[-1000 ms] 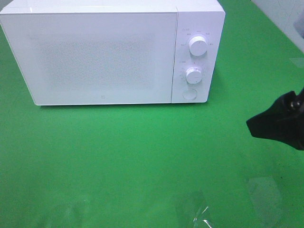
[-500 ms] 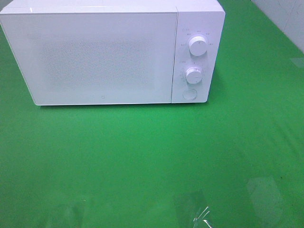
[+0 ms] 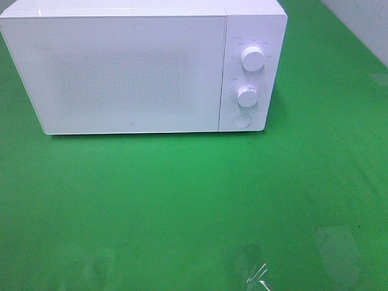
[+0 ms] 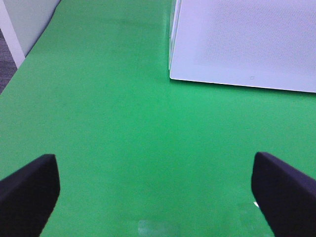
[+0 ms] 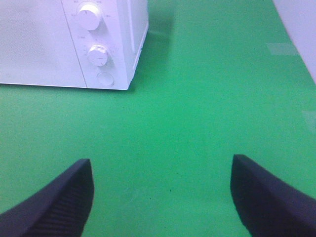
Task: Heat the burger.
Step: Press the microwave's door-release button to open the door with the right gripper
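Now that the right arm has pulled back off the right edge of the overhead view, only the shut microwave [image 3: 133, 73] stands at the far side of the green table [image 3: 182, 200]. The left gripper [image 4: 155, 191] and right gripper [image 5: 163, 196] hang wide and empty. The burger is nowhere in view, and is probably behind the door.

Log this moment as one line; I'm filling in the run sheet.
microwave: closed | burger: not in view | left gripper: open, empty | right gripper: open, empty | both over green table
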Motion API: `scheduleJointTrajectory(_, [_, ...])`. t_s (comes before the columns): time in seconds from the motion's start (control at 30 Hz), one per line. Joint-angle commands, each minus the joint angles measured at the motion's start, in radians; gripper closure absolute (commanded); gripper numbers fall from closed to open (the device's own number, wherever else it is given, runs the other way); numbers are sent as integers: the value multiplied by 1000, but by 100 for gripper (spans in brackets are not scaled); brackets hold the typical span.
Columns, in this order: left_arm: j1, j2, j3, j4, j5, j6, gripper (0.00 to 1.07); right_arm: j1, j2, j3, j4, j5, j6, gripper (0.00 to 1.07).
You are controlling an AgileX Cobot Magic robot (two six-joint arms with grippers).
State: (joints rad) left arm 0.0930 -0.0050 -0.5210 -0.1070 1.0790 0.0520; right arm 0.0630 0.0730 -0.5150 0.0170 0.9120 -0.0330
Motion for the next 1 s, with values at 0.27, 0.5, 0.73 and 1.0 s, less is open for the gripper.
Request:
scheduleJointTrajectory(0.27, [2, -16, 3, 1, -9, -6, 9, -42, -104, 25, -12, 46, 33, 31])
scheduleJointTrajectory(0.5, [2, -14, 3, 2, -9, -6, 9, -42, -104, 25, -17, 46, 27, 31])
scheduleJointTrajectory(0.73, [2, -14, 3, 2, -9, -6, 9, -42, -104, 25, -17, 46, 27, 31])
scheduleJointTrajectory(1.0, [2, -14, 3, 2, -9, -6, 9, -42, -64, -34, -12, 5, 27, 31])
